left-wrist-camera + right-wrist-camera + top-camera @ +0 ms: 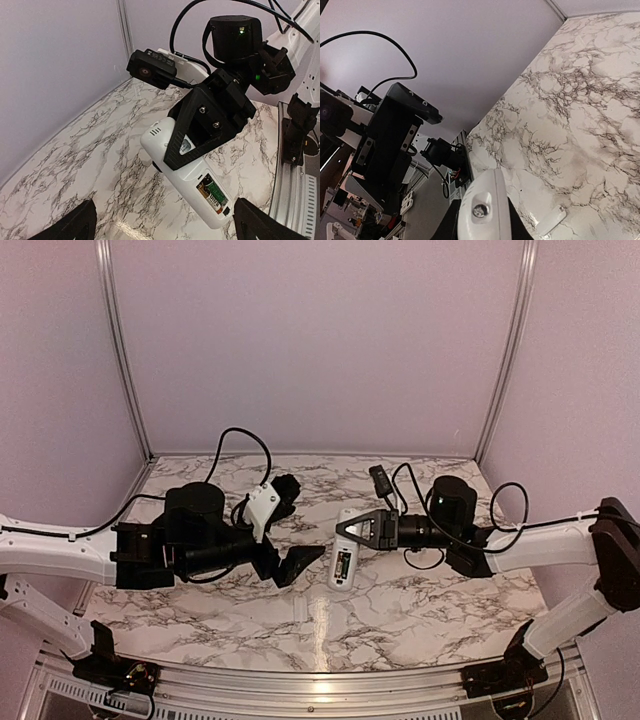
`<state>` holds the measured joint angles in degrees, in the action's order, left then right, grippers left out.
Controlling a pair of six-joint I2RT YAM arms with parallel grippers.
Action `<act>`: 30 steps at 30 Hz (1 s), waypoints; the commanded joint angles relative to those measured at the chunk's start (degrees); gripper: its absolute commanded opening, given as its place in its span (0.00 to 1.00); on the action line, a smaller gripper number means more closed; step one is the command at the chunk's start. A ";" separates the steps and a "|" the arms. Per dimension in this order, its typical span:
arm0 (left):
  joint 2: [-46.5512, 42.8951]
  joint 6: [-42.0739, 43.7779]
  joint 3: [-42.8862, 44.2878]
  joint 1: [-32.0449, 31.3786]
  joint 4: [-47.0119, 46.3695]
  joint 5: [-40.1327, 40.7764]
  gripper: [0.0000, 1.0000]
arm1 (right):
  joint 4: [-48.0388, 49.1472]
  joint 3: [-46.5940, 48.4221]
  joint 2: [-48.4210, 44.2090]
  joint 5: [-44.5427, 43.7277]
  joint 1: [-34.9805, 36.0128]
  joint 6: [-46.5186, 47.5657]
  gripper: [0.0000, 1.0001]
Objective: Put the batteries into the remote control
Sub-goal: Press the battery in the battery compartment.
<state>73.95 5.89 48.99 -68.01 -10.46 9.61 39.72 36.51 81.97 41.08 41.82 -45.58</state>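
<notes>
The white remote control (343,558) is held back-up above the table by my right gripper (352,532), which is shut on its upper half. In the left wrist view the remote (175,165) shows its open battery compartment, with batteries (214,194) lying inside, one labelled green and gold. The right gripper's black finger (200,125) lies across the remote's back. In the right wrist view the remote's end (482,210) sits between the fingers. My left gripper (292,527) is open and empty, just left of the remote; its fingertips (70,225) frame the remote from below.
A small white battery cover (552,221) lies on the marble table (420,610). Purple walls close the back and sides. The right arm's black cable (500,505) loops above the table at the right.
</notes>
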 commanded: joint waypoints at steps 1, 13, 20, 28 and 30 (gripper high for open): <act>0.98 -14.84 -0.88 2.68 -2.80 -4.01 0.99 | 2.25 1.41 -2.31 0.33 -0.20 2.95 0.00; 10.31 -25.17 -0.13 3.41 -10.15 -18.19 0.76 | 0.14 3.40 -3.72 -1.64 2.04 7.46 0.00; 12.12 -28.59 -0.43 3.69 -14.23 -19.04 0.60 | -1.65 3.91 -4.45 -2.41 2.62 9.22 0.00; 13.52 -30.89 0.07 4.92 -16.68 -20.35 0.53 | -1.76 3.95 -4.49 -2.41 2.82 9.86 0.00; 13.88 -31.21 0.22 5.20 -16.84 -20.19 0.51 | -1.67 4.13 -4.52 -2.42 2.82 9.85 0.00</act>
<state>86.52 -24.14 47.79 -63.48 -25.02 -9.74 38.37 37.91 78.59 39.31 43.88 -36.77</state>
